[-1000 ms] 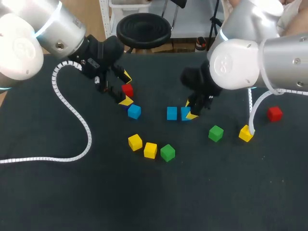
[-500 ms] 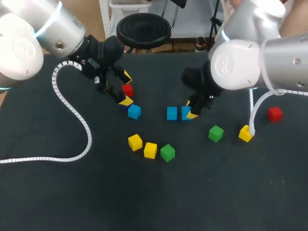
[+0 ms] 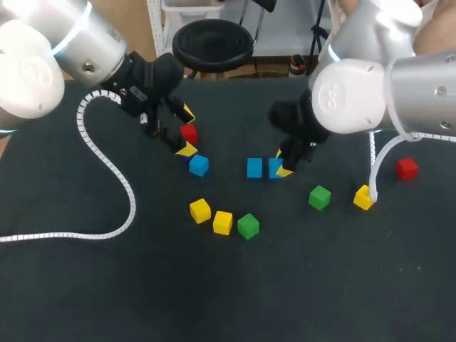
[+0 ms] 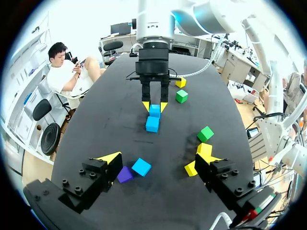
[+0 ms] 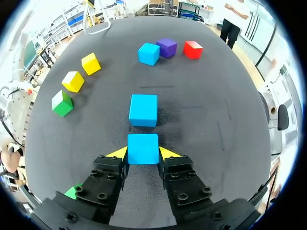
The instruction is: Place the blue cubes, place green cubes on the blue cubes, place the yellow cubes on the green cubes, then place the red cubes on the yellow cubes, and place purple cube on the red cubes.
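Head view has the left hand [image 3: 187, 131] hanging over the back left part of the dark surface [image 3: 214, 299], fingers spread wide and gripping nothing. A red cube [image 3: 188, 132] shows between its yellow tips, and a loose blue cube [image 3: 199, 165] lies just in front of them. From the left wrist view that same blue cube sits on the surface in the gap between the open fingers, with a purple cube [image 4: 125, 174] right beside it, pretty much touching.

Right hand [image 5: 143, 152] is down at the middle of the surface and clamped on a held blue cube [image 5: 143, 148], one yellow tip pressed on each side. In the right wrist view that cube rests low on the surface, and a neighbour blue cube [image 5: 143, 109] lies straight ahead of it, close, with a thin gap. Head view shows those two side by side.

Everything else is loose and unstacked. Toward the front there's a row: a yellow cube [image 3: 200, 210], a second yellow cube [image 3: 222, 222] and a green cube [image 3: 248, 226], each near the next. Over on the right are another green cube [image 3: 320, 197], a third yellow cube [image 3: 364, 197] just beside the right arm's white cable [image 3: 377, 164], and a far red cube [image 3: 407, 169] by itself.
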`<state>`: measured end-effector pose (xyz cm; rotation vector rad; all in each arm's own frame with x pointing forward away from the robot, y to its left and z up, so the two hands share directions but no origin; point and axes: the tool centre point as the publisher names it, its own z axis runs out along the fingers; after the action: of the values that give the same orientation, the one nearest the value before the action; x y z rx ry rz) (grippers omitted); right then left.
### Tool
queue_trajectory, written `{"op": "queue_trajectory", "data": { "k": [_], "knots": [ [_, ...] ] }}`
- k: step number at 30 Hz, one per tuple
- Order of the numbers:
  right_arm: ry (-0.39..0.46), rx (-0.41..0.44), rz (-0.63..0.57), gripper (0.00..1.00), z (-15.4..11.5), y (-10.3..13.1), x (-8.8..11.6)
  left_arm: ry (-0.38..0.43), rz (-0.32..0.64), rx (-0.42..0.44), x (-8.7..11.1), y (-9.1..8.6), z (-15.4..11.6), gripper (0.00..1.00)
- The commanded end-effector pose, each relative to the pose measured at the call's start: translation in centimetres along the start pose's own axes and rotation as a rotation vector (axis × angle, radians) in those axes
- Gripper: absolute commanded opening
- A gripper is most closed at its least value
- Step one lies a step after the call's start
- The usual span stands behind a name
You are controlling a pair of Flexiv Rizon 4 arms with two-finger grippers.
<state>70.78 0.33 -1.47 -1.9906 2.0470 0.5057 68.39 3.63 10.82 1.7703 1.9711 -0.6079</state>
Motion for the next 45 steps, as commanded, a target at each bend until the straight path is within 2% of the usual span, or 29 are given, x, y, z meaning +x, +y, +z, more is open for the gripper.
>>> {"op": "queue_trajectory", "data": {
  "k": [1, 33, 45],
  "knots": [
    [0.001, -0.007, -0.002, 0.0, 0.2, -0.2, 0.1, -0.001, 0.001, 0.0, 0.1, 0.0, 0.0, 1.0],
    [0.005, -0.016, -0.026, 0.0, 0.0, -0.4, -0.1, -0.001, 0.001, 0.0, 0.1, 0.0, 0.0, 1.0],
    [0.019, 0.003, -0.032, 0.0, -0.9, 0.7, -0.5, -0.001, 0.001, 0.0, 0.1, 0.0, 0.0, 1.0]
  ]
}}
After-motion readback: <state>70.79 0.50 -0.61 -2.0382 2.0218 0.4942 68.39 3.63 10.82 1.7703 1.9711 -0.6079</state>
